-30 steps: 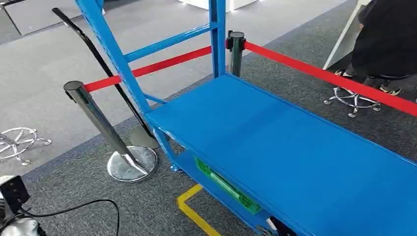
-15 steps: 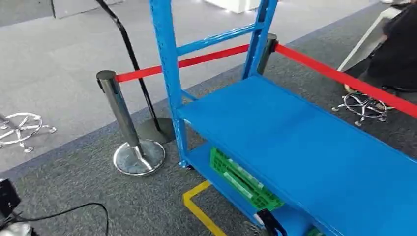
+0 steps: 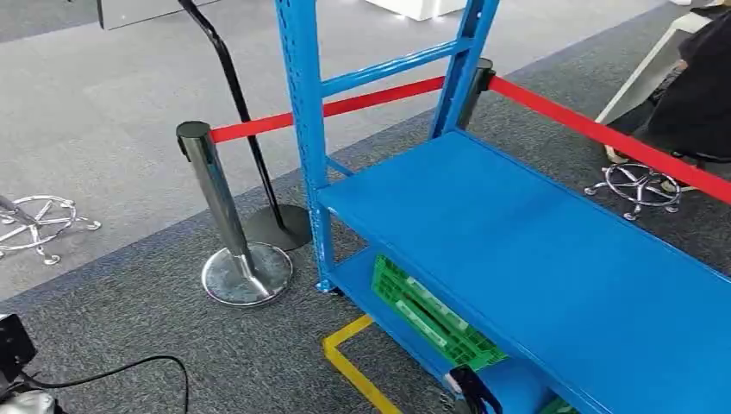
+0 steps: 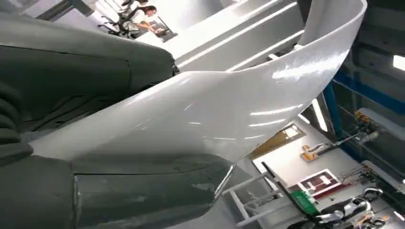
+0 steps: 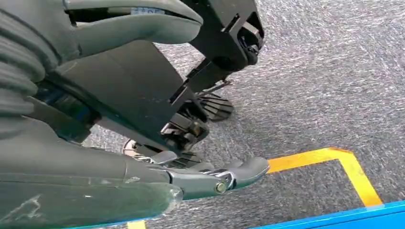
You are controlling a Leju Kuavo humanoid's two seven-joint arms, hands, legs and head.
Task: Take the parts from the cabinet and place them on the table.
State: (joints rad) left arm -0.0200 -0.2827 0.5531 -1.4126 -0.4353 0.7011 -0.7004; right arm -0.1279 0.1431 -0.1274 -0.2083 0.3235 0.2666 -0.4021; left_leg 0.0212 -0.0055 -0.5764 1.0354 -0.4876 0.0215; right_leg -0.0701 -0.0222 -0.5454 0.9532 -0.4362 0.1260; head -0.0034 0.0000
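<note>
Green crate point(image 3: 431, 317) on lower blue shelf point(image 3: 517, 390)

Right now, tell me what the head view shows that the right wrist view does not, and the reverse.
Head view alone: the blue shelf top, a green crate on the level below, a red barrier belt, a chrome post and a seated person.

Right wrist view alone: the right hand, its fingers stretched out with nothing in them.

Both: the grey carpet and the yellow floor tape.
</note>
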